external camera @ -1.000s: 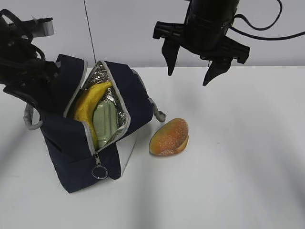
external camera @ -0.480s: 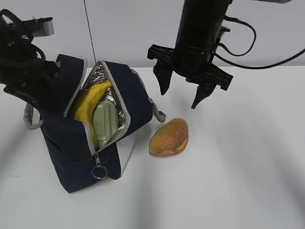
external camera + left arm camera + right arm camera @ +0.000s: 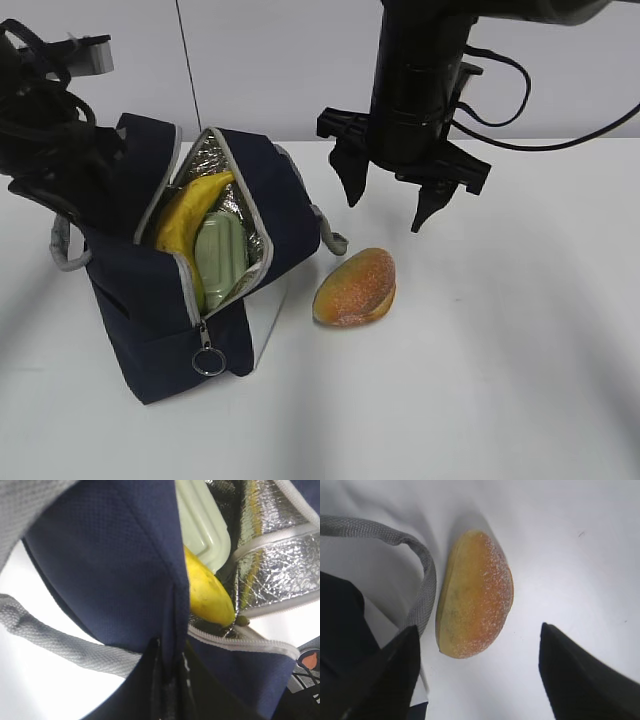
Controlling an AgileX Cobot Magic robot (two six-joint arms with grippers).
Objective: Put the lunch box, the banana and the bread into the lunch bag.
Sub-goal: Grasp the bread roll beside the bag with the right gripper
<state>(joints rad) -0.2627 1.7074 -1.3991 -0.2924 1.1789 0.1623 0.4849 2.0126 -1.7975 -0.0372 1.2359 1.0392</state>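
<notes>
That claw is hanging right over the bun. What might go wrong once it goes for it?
1. The bread lies close to the lunch bag, and a grey strap runs beside it; the open right tool may snag that strap.
2. The bag's opening already holds the banana and lunch box, so the bun may not fit easily.
3. The rounded bun might slip sideways when squeezed.

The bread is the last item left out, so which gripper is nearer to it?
Right. The right gripper hangs open just above the bread; the left gripper pinches the lunch bag wall, farther off.
</notes>
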